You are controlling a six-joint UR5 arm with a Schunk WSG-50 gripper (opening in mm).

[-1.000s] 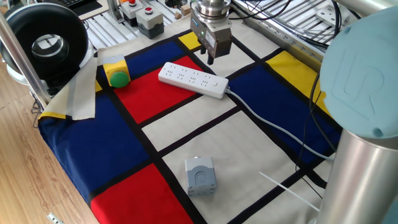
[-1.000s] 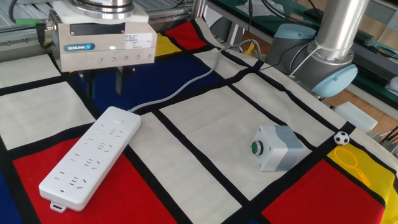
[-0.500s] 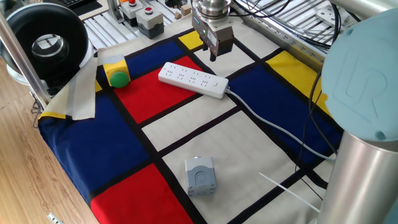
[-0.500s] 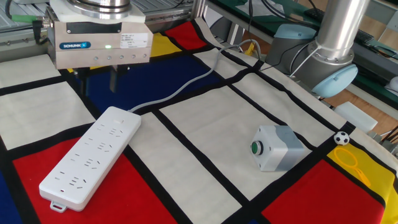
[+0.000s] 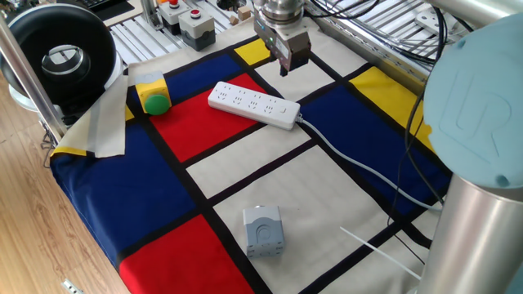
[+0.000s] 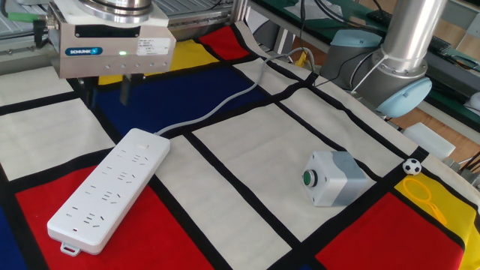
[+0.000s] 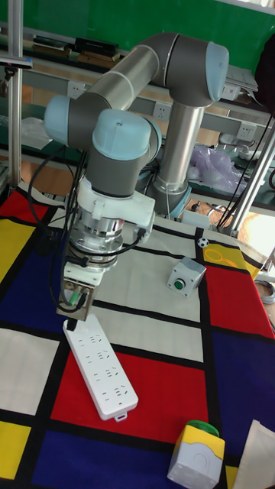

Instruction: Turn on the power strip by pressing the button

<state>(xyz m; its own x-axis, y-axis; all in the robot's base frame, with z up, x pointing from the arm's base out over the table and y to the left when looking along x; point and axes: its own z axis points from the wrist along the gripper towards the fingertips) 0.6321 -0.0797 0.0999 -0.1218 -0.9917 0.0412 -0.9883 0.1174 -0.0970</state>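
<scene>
- 1 grey cube box point(image 5: 263, 230) nearest the camera in one fixed view, on a white square of the checked cloth point(image 5: 245, 163); its green-centred face shows in the other fixed view.
- 1 power strip point(image 5: 253, 104) mid-table, flat, lying across the red square's edge onto white. 1 thin white cable point(image 5: 359, 167) runs off its right end over the cloth.
- The button point(image 6: 147, 139): 1 small white switch on the strip's face at the cable end, nothing touching it.
- 1 green dome button point(image 5: 154, 100) in yellow housing, left of the strip, well apart.
- 1 gripper point(image 6: 106, 91), hanging above the cloth just beyond the strip's cable end, clear of it. 2 dark fingers point(image 6: 124, 88) visible, spread with a gap between them, holding nothing.
- 2 red buttons point(image 5: 184, 11) on grey boxes at the far table edge.
</scene>
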